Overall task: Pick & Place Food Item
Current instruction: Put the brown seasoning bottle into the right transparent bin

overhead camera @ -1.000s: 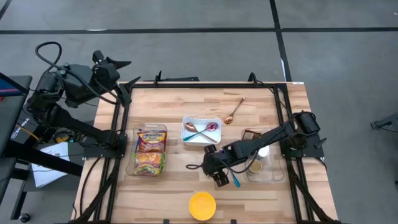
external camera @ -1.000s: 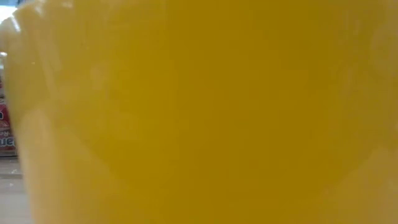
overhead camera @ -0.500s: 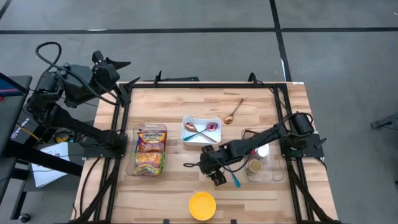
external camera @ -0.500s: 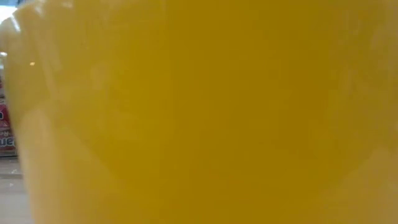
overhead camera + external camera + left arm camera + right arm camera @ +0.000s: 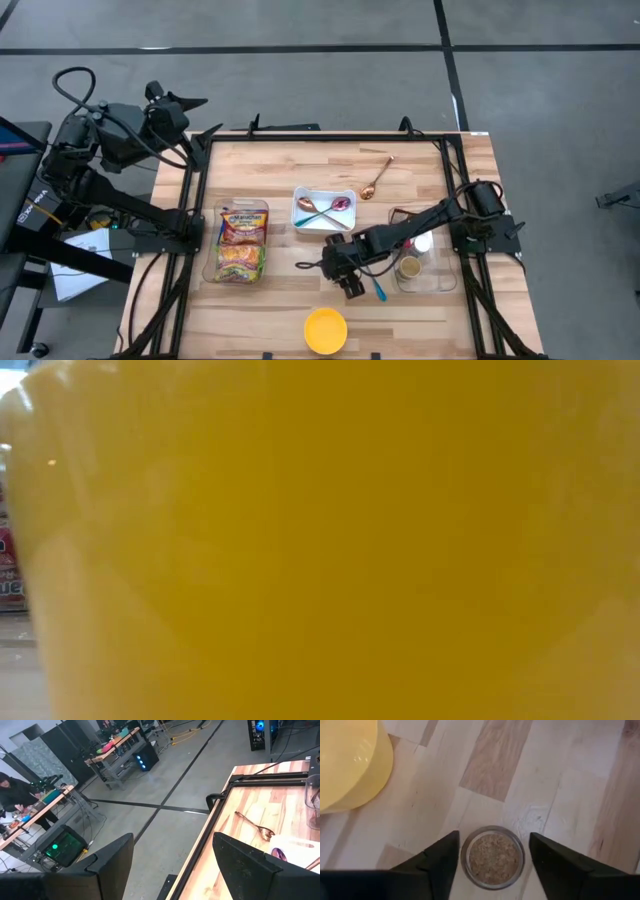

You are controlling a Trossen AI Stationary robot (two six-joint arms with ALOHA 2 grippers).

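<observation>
Right tool (image 5: pixel 492 851) low over tabletop (image 5: pixel 280 170), fingers apart, straddling small round jar (image 5: pixel 492 856) with cork-like top, not yet gripping. Jar stands upright on bare wood near yellow bowl (image 5: pixel 325 330). You should expect rigid, smooth, probably glass body: light but slippery and breakable. Take hold across sides, below lid, squarely. Left tool (image 5: pixel 172 862) open, parked beyond tabletop's far left corner.

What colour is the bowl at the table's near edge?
Yellow. The bowl shows best in the high view; it also fills the low view.
</observation>
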